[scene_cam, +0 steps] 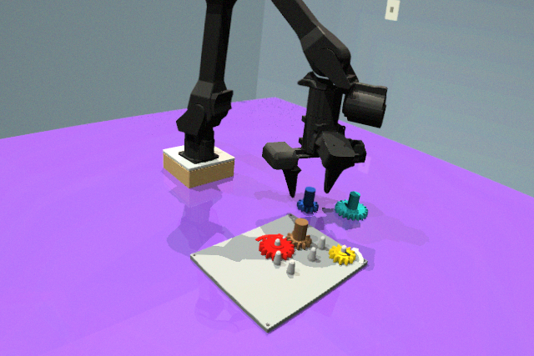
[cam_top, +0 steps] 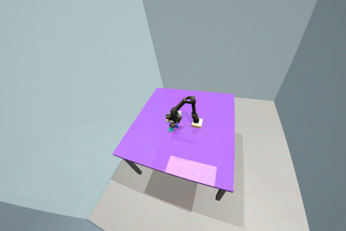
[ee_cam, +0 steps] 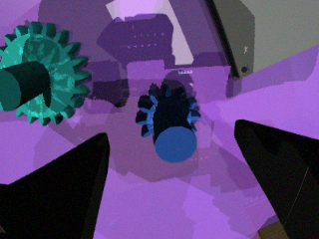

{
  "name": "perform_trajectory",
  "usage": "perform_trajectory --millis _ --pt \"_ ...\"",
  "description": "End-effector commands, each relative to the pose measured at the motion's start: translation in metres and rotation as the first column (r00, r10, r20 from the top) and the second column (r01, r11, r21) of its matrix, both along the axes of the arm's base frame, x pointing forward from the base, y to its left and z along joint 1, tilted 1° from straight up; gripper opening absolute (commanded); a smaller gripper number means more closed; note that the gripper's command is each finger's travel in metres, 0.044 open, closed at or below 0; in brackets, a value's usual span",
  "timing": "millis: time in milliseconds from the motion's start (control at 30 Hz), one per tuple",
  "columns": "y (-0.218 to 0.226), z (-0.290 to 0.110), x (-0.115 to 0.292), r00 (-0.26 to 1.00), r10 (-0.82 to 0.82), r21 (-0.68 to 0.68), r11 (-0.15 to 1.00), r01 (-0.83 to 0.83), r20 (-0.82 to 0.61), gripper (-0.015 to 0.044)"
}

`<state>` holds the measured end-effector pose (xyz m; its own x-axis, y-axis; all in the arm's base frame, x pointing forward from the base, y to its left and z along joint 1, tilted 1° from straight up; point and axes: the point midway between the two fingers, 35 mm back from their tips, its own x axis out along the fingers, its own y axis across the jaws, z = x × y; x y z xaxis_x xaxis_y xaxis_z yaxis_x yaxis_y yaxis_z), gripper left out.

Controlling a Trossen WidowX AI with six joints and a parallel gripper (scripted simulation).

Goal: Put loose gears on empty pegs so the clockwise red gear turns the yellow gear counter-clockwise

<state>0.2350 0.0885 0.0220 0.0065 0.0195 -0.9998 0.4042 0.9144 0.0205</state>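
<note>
Above the blue gear (scene_cam: 308, 205) (ee_cam: 172, 119), hand (scene_cam: 310, 193) (ee_cam: 173, 134) wide apart — holds nothing, fingers on either side of the gear's upright handle, no contact seen. Blue gear stands on tabletop (cam_top: 201, 144) (scene_cam: 108, 214) (ee_cam: 145, 199), teal gear (cam_top: 170, 129) (scene_cam: 351, 209) (ee_cam: 65, 75) near it. Brown gear (scene_cam: 300, 233) on the grey board (scene_cam: 259, 292) (ee_cam: 284, 30), beside red gear (scene_cam: 269, 249); yellow gear (scene_cam: 337, 254) on the same board, apart from both — bare pegs between.

Occlusions and cut-offs, top and wrist views.
Top view: arm (cam_top: 193, 108) covers much of the board (cam_top: 168, 120); pegs too small to tell. Wrist view: teal gear (ee_cam: 62, 75) cut by left edge; blue gear's (ee_cam: 174, 144) peg-hole hidden.
</note>
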Motion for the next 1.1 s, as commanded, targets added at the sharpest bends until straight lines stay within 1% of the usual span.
perform_trajectory --millis 0,233,500,533,1067 --pt "0.000 0.000 0.000 1.000 -0.006 0.002 1.000 0.006 0.000 0.0256" --pt "0.000 0.000 0.000 1.000 -0.006 0.002 1.000 0.006 0.000 0.0072" --pt "0.000 0.000 0.000 1.000 -0.006 0.002 1.000 0.006 0.000 0.0019" --pt "0.000 0.000 0.000 1.000 -0.006 0.002 1.000 0.006 0.000 0.0000" --pt "0.003 0.031 0.007 1.000 -0.006 0.002 1.000 0.006 0.000 0.0000"
